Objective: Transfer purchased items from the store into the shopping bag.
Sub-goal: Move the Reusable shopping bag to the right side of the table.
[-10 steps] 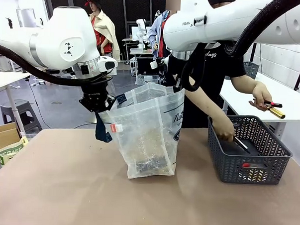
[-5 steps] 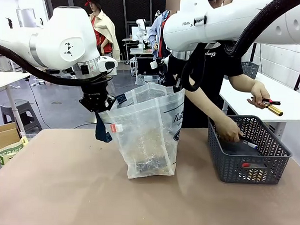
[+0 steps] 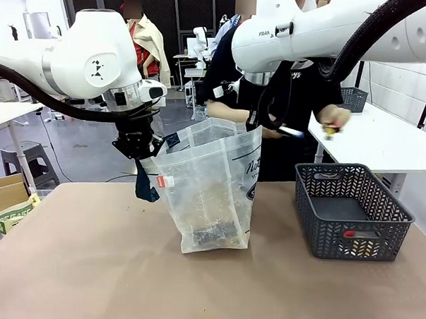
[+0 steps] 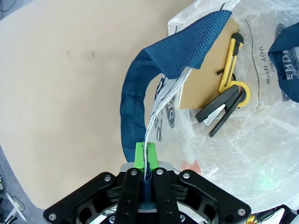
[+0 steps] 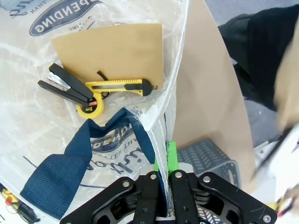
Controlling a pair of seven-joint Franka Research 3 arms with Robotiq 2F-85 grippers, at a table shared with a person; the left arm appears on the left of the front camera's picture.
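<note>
The translucent shopping bag stands upright at mid-table, held wide at the mouth. My left gripper is shut on its left rim and navy handle. On the opposite rim my right gripper is shut too. On the bag's bottom lie a flat brown pack, a yellow box cutter, a black stapler and a yellow tape measure. The grey lattice basket sits to the right with a small red piece in it. The person's hand holds a pen-like item just right of the bag's mouth.
The person stands across the table behind the bag, and their other hand grips small items above the basket. A cardboard box sits off the table's left edge. Bare brown tabletop lies in front of the bag and basket.
The person's hand has come up out of the basket with a pen-like item and moved left toward the bag's mouth. Their other hand has moved left too. Both grippers have stayed put.
</note>
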